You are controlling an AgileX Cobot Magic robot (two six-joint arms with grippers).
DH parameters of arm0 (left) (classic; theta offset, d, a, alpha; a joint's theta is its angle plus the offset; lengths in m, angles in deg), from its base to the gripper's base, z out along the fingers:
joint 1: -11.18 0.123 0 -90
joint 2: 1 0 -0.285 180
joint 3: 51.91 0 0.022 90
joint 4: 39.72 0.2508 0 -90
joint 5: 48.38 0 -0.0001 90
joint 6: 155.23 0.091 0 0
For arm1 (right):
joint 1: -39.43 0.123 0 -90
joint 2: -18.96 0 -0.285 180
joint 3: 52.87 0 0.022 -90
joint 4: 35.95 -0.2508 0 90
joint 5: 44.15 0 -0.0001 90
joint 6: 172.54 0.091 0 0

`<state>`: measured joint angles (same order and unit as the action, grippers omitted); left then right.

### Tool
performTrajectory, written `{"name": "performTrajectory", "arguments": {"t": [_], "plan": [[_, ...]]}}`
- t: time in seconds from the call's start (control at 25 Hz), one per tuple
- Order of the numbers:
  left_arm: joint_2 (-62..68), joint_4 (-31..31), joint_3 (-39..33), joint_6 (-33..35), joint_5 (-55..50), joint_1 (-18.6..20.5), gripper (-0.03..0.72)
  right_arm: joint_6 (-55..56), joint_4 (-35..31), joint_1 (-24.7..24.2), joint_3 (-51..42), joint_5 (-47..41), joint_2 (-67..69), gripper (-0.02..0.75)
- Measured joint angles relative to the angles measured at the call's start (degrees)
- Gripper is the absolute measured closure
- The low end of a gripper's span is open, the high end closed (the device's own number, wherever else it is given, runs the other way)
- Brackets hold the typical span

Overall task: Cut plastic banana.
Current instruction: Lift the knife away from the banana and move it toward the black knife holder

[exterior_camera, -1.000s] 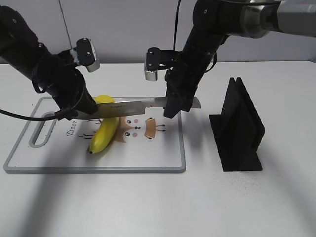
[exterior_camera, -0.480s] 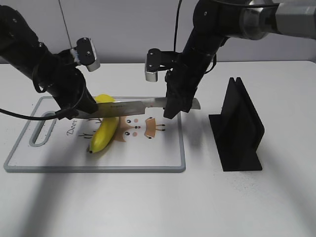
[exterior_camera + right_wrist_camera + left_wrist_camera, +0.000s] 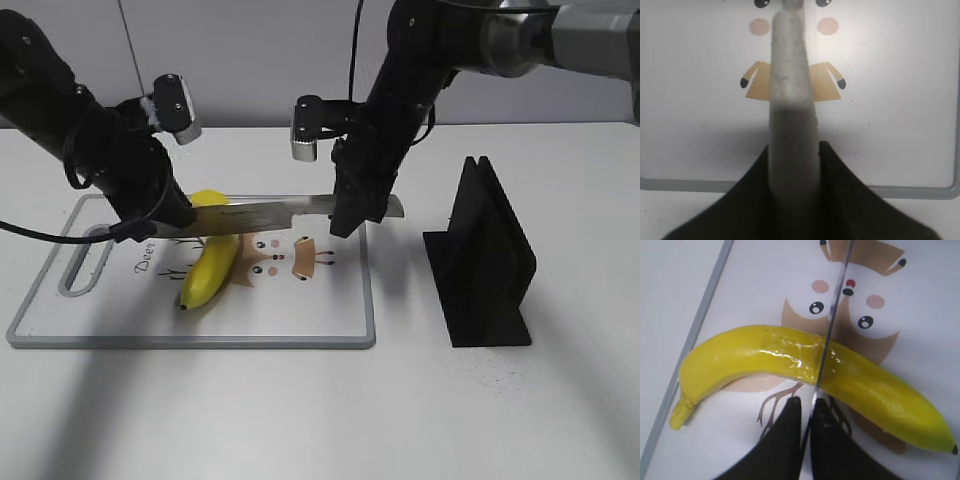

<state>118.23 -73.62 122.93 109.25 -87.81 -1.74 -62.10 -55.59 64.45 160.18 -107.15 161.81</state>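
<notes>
The glossy curved yellow plastic banana (image 3: 210,262) is lying on the white cartoon-printed cutting board (image 3: 300,310). The silver knife (image 3: 280,211), clamped by both the left gripper (image 3: 165,228) and right gripper (image 3: 345,222), is lifting slightly (the cut seems unfinished).
</notes>
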Motion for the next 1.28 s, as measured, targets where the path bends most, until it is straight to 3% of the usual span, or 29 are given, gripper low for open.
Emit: {"name": "performTrajectory", "arguments": {"t": [0.28,0.4,0.52,0.72,0.84,1.08,1.28], "plan": [[-5.6,2.1,-0.7,-0.2,1.2,-0.1,0.665,0.1,-0.1,0.1,1.7,-1.4,-2.2,0.545],[-8.9,2.1,-0.7,-0.3,1.3,-0.1,0.63,0.1,-0.2,0.1,1.8,-1.9,-4.6,0.547],[-11.4,1.0,-0.7,-1.2,2.5,-0.1,0.511,1.0,-0.6,0.1,1.9,-2.7,-5.6,0.551],[-13.8,-2.1,-0.7,-1.9,3.8,0.0,0.174,1.8,0.5,0.1,1.8,-3.7,-5.7,0.556],[-14.5,-3.3,-0.7,-1.9,4.8,0.0,0.076,1.8,0.4,0.1,1.8,-3.8,-5.7,0.555],[-17.4,-3.7,-0.7,-4.2,6.4,0.0,0.057,1.8,-0.7,0.1,1.8,-3.9,-6.4,0.555],[-20.6,-3.6,-0.7,-10.2,6.8,0.1,0.059,1.9,-2.0,0.1,1.8,-4.1,-10.2,0.555]]}}
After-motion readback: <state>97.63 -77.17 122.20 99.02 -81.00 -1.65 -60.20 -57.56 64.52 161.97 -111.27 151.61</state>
